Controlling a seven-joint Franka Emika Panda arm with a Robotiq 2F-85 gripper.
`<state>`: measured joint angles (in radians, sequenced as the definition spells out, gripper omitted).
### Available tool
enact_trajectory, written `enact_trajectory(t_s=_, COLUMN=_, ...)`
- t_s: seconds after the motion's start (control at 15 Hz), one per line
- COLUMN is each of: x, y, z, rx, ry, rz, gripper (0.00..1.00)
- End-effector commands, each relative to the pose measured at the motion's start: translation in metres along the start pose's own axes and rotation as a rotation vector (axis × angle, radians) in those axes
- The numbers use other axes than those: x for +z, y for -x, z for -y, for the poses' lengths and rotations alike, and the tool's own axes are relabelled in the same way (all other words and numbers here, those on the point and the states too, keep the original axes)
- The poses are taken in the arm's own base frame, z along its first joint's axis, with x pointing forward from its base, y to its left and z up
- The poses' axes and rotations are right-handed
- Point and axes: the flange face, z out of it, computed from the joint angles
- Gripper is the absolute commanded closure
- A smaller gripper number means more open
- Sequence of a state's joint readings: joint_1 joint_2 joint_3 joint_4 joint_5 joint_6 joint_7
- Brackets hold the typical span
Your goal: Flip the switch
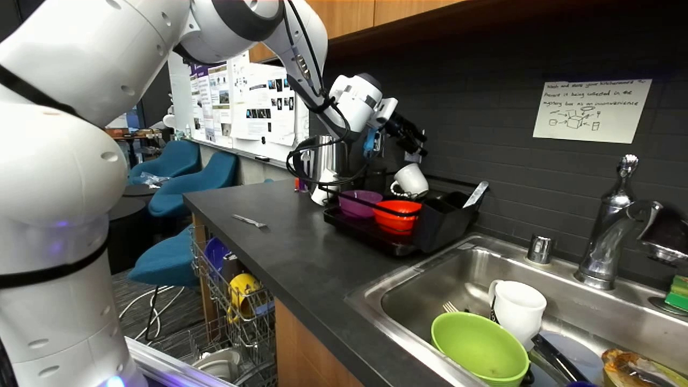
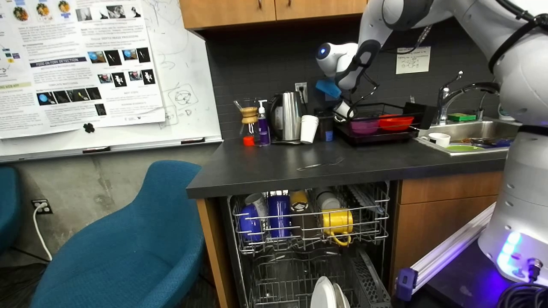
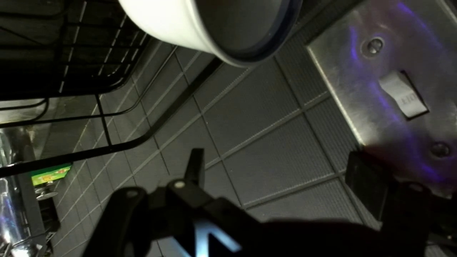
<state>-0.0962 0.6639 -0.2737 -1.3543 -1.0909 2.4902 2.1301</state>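
1. In the wrist view, the claw (image 3: 280,159) is holding its fingers (image 3: 367,182) well apart, with no object showing between them. The white switch (image 3: 403,94) is lying ahead of the claw and outside its span, past the finger nearer the metal plate (image 3: 360,85). Its long axis is running parallel to the plate's near edge, at a slant to the line joining the fingertips. I am judging that the flip needs a sideways shift toward the plate, that finger leading.
2. In an exterior view, the claw is pointing toward the dark wall (image 1: 473,97), and the white mug (image 1: 413,179) is tilting just below it.
3. In an exterior view, I am not making out the claw behind the blue piece (image 2: 329,88), so I cannot say whether a finger is touching the plate.
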Motion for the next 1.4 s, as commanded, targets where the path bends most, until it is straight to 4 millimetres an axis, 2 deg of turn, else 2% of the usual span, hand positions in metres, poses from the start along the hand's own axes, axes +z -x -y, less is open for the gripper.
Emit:
enact_trajectory(t_s=0.0, x=-0.032, y=0.035, z=0.007, rx=-0.048, ry=-0.057, rz=0.087, gripper=0.00)
enact_trajectory(t_s=0.33, x=-0.075, y=0.091, z=0.021, rx=-0.127, ry=-0.146, rz=0.184, gripper=0.00)
enact_trajectory(t_s=0.53, x=-0.086, y=0.098, z=0.024, rx=-0.147, ry=-0.156, rz=0.186, gripper=0.00)
enact_trajectory(t_s=0.87, x=-0.093, y=0.093, z=0.021, rx=-0.162, ry=-0.166, rz=0.144, gripper=0.00)
enact_trajectory(t_s=0.93, x=-0.079, y=0.093, z=0.026, rx=-0.156, ry=-0.152, rz=0.158, gripper=0.00)
enact_trajectory(t_s=1.2, x=-0.077, y=0.092, z=0.025, rx=-0.159, ry=-0.149, rz=0.154, gripper=0.00)
enact_trajectory(t_s=1.27, x=-0.073, y=0.088, z=0.024, rx=-0.152, ry=-0.138, rz=0.143, gripper=0.00)
enact_trajectory(t_s=1.33, x=-0.051, y=0.063, z=0.017, rx=-0.145, ry=-0.124, rz=0.130, gripper=0.00)
